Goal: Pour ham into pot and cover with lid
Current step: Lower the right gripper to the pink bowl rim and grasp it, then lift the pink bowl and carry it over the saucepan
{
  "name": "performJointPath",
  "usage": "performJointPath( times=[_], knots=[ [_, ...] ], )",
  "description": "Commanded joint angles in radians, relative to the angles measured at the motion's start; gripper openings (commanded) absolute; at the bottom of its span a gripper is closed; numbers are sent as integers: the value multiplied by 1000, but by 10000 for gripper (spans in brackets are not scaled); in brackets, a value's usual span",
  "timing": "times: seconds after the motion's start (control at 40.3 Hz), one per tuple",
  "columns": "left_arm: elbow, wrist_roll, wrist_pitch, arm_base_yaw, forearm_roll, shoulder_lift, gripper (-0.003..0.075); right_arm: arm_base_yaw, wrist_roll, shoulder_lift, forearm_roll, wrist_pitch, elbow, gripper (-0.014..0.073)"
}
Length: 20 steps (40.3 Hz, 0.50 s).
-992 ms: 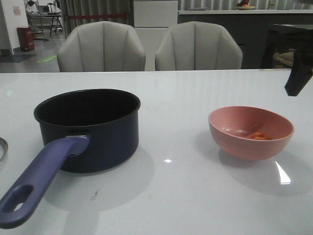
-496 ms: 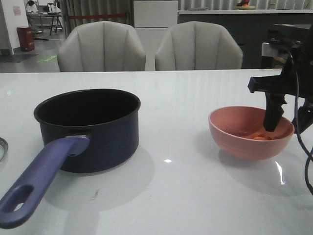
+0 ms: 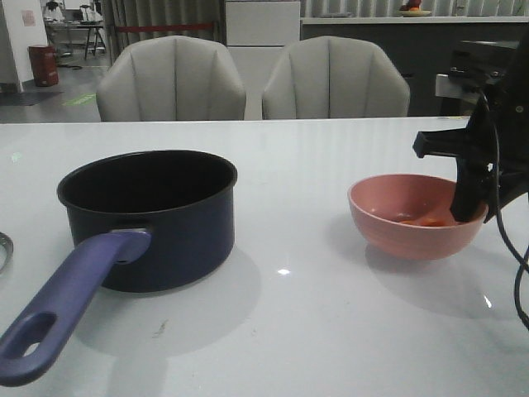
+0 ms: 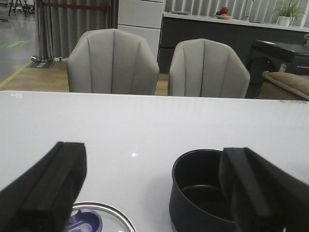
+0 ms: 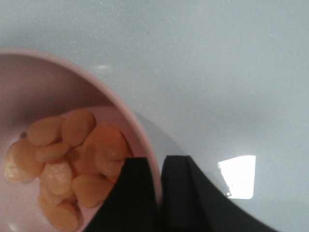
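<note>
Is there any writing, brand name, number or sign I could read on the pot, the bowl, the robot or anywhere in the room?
None can be read.
The pot, the pink bowl and the right gripper show no lettering.
A pale sheet on the far wall is too small and blurred to read.

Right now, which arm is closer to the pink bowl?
The right: its fingers pinch the pink bowl's rim. The left gripper hangs far off, above the lid by the pot.

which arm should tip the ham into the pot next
Right. Its tool is already pinched on the pink bowl rim, with the ham inside. The left tool hangs open near the pot and lid, holding nothing.
</note>
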Motion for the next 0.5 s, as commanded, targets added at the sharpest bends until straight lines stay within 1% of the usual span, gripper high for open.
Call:
performJointPath(
  times=[0.0,0.099,0.248,0.322,0.471],
  knots=[
    [-26,0,-80,-8,1,9,603,-4,-12,-65,4,-30,-59,150],
    [-26,0,-80,-8,1,9,603,24,-32,-105,3,-37,-90,150],
    [-26,0,-80,-8,1,9,603,121,-74,-189,3,-119,-121,150],
    [-26,0,-80,-8,1,9,603,179,-74,-224,3,-178,-129,150],
    [-26,0,-80,-8,1,9,603,297,-82,-245,-4,-350,-130,150]
  ],
)
